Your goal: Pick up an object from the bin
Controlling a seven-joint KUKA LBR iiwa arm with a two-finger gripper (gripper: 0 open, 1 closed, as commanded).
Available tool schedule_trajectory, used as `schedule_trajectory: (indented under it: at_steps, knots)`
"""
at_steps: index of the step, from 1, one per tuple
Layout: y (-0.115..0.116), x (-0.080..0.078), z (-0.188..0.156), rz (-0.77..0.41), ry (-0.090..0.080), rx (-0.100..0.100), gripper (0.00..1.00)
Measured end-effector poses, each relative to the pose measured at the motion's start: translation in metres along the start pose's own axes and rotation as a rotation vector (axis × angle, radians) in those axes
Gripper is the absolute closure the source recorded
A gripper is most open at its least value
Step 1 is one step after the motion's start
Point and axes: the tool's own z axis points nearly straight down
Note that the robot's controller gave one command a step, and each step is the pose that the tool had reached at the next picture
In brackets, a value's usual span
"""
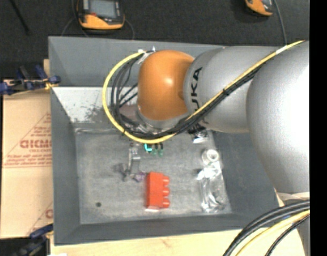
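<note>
Lying in grey bin (94,191): red block (157,191), clear packet (211,188).

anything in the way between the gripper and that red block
Nothing visible. The gripper is just up-left of the red block, with only a narrow strip of bare bin floor between them. The white and clear pieces lie off to the block's right.

Block (157,191) lay on the bin (64,164) floor, hand (133,168) just left of it, plastic bundle (211,188) to its right.
</note>
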Motion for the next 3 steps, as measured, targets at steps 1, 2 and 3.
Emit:
schedule_trajectory:
  at_steps: [1, 2, 3]
  knots:
    - [-0.003, -0.012, -0.068, 0.164, -0.013, -0.002, 0.00]
    - [-0.039, 0.005, 0.019, 0.122, 0.001, 0.004, 0.00]
    - [-0.050, 0.017, 0.083, 0.208, -0.001, 0.001, 0.00]
